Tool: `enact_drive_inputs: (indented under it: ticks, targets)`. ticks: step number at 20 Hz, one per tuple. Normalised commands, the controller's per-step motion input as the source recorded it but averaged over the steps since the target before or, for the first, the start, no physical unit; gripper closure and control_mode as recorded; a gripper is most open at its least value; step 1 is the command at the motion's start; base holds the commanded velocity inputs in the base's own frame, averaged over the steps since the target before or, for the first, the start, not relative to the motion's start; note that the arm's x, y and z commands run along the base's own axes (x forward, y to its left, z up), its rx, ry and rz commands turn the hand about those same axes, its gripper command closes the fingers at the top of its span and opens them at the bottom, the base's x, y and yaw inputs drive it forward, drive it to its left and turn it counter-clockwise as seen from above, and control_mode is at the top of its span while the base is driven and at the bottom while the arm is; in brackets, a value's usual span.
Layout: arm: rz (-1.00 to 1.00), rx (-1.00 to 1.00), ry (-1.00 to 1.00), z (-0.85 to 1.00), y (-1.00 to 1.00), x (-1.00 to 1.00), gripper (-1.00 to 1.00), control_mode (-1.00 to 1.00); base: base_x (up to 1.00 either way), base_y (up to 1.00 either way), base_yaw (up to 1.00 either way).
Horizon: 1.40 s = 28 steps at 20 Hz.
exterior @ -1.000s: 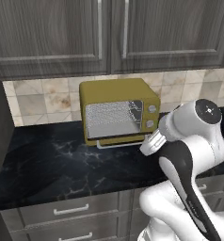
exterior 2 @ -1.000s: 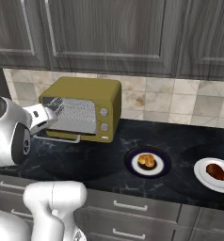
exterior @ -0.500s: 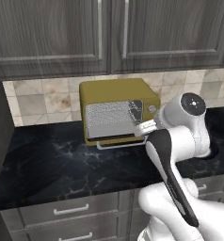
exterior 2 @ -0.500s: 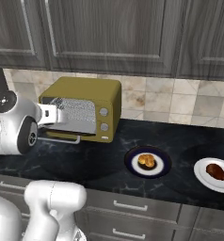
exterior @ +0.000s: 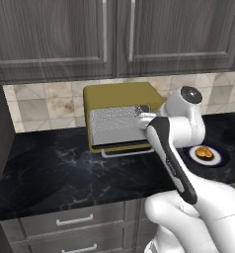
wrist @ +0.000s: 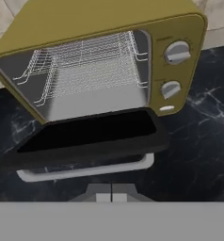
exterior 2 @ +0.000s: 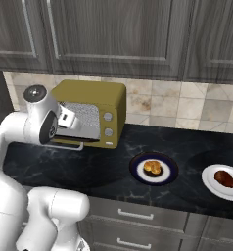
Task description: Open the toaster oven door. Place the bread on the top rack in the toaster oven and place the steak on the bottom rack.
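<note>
The toaster oven (wrist: 180,33) stands on the dark marbled worktop (exterior 2: 187,147) against the tiled wall, below the grey cupboards. Its toaster oven door (wrist: 92,136) hangs folded down only part of the way, hinged at the bottom, with its pale bar handle (wrist: 85,170) along the front edge, nearest the hand. The grey mesh interior is exposed, and the top rack (wrist: 85,49) shows as a wire grid high inside; the bottom rack shows as another wire grid lower down.

In the hand view the fingers (wrist: 112,196) sit pressed together at the lower middle, closed on nothing, just this side of the handle and near its centre; whether they touch it cannot be told. In the left base view the hand (exterior: 141,118) is up in front of the oven's right part, above the partly lowered door.

The bread (exterior 2: 152,167) lies on a dark-rimmed plate (exterior 2: 136,169) on the worktop to the right of the oven, well apart from the fingers. Further right the steak (exterior 2: 224,178) rests on a white plate (exterior 2: 211,184). Both pieces are outside the oven, and both racks that show carry nothing.
</note>
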Motion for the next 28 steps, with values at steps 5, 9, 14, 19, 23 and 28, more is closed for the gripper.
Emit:
enact_drive_inputs:
  ticks: [5, 9, 14, 19, 23, 28]
  targets:
    - [-0.17, 0.12, 0.10, -0.43, 0.00, 0.58, 1.00, -1.00, 0.00, 0.00, 0.00]
    - [-0.12, 0.05, 0.01, -0.38, 0.00, 0.54, 1.00, -1.00, 0.00, 0.00, 0.00]
    - [-0.04, 0.02, 0.00, -0.50, 0.00, 0.24, 1.00, -1.00, 0.00, 0.00, 0.00]
    - [0.00, 0.03, -0.01, -0.42, 0.00, 0.18, 1.00, -1.00, 0.00, 0.00, 0.00]
    - [0.00, 0.00, -0.05, -0.35, 0.16, 0.30, 1.00, -1.00, 0.00, 0.00, 0.00]
    - [0.00, 0.00, 0.00, -0.26, 0.27, 0.44, 1.00, -1.00, 0.00, 0.00, 0.00]
